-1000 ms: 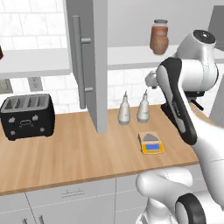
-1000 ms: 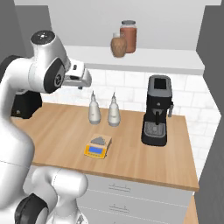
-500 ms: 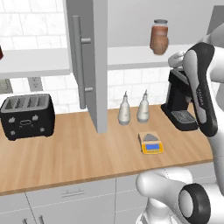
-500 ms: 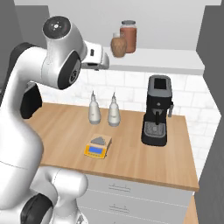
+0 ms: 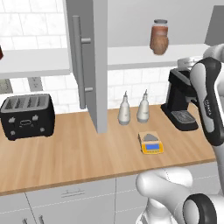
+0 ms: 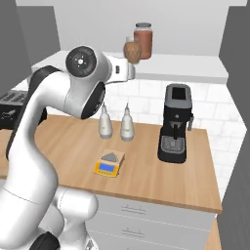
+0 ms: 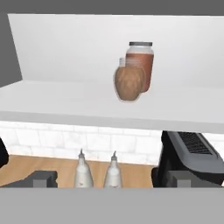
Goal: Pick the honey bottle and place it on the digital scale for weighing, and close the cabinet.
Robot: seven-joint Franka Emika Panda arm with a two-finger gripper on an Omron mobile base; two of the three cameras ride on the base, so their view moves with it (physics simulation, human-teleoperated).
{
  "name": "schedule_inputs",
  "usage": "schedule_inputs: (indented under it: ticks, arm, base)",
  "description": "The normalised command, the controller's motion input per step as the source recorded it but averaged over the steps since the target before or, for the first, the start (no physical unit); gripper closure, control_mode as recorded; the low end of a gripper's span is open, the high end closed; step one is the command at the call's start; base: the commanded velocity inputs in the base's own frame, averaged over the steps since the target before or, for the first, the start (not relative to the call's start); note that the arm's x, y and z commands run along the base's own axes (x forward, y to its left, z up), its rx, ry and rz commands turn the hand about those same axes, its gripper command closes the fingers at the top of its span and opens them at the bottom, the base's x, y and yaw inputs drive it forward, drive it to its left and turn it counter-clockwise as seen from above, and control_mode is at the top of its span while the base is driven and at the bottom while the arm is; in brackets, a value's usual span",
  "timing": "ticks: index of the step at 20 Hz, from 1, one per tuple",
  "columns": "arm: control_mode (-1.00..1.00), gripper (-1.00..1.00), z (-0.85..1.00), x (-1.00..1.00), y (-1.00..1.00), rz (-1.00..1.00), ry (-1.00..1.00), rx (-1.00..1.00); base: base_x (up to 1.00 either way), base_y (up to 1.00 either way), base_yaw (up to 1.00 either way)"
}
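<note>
Gripper (image 7: 107, 178) jaws stand spread wide, holding nothing, raised level with the cabinet shelf (image 7: 65, 103) and facing the honey bottle (image 7: 129, 83). That bottle stands upright on the shelf, just in front of a taller reddish jar (image 7: 141, 61). Down on the bench (image 5: 65, 148), the digital scale (image 5: 151, 143) lies bare, near two whitish bottles (image 5: 124, 109) and a black coffee machine (image 5: 179, 103). Both cabinet doors hang open.
</note>
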Motion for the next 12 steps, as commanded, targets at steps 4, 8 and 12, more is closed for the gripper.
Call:
schedule_inputs:
  ticks: [4, 8, 12]
  arm:
    - [-1.00, -1.00, 0.16, 0.35, -0.04, 0.00, 0.01, 0.00]
    - [-1.00, -1.00, 0.12, 0.26, -0.17, 0.00, 0.00, 0.00]
    - [-1.00, -1.00, 0.48, 0.18, 0.00, 0.00, 0.07, -0.02]
  base:
    - [0.00, 0.00, 0.00]
    - [0.00, 0.00, 0.00]
    - [0.00, 0.00, 0.00]
